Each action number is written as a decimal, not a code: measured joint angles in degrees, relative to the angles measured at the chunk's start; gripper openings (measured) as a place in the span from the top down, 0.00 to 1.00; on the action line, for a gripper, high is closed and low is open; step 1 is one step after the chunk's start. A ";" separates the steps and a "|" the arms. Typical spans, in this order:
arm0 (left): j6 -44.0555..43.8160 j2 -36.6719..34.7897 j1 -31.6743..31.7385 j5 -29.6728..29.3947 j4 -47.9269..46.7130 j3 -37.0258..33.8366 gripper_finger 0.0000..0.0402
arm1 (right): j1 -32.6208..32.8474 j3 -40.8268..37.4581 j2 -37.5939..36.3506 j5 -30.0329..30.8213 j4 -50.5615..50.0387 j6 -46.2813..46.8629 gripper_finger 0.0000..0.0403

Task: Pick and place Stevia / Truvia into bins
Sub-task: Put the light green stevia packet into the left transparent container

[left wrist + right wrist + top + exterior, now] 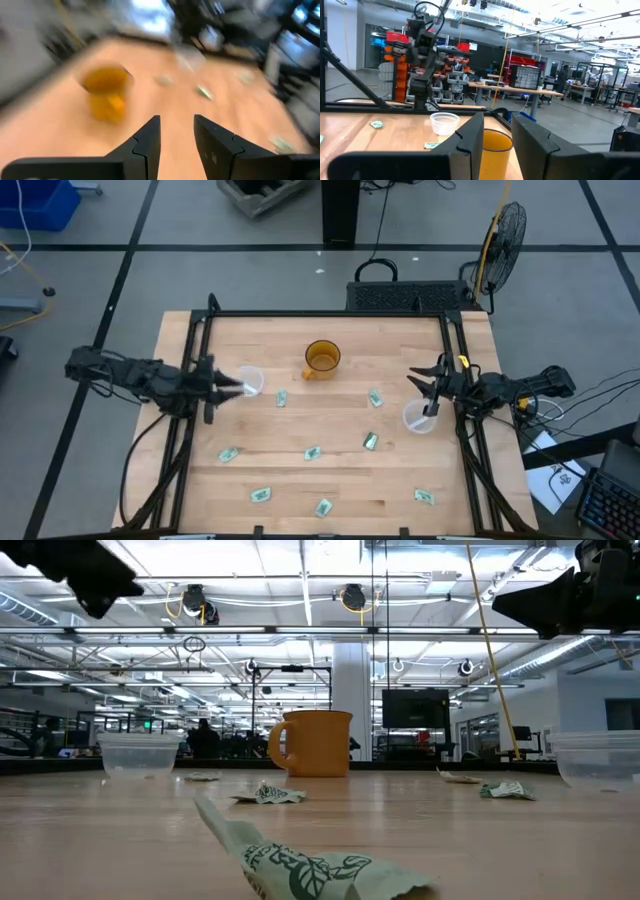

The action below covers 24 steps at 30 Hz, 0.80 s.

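We see the left gripper (236, 386) at the bench's (330, 480) left edge, fingers (150, 140) slightly parted and empty, just beside the left bin (249, 381), which looks empty. The amber mug (321, 359) stands near the far edge, midway along. Stevia sachets (313, 453) lie flat and scattered over the middle and near half, their long axes pointing every which way. The right bin (419, 417) sits near the right edge; it looks empty. The right gripper (428, 386) hovers beside it, fingers (470, 140) apart, holding nothing.
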 joint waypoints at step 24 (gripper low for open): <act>-34.96 36.61 -19.05 17.25 -1.65 -0.79 0.70 | 0.00 0.00 0.22 0.09 -1.98 -0.44 0.77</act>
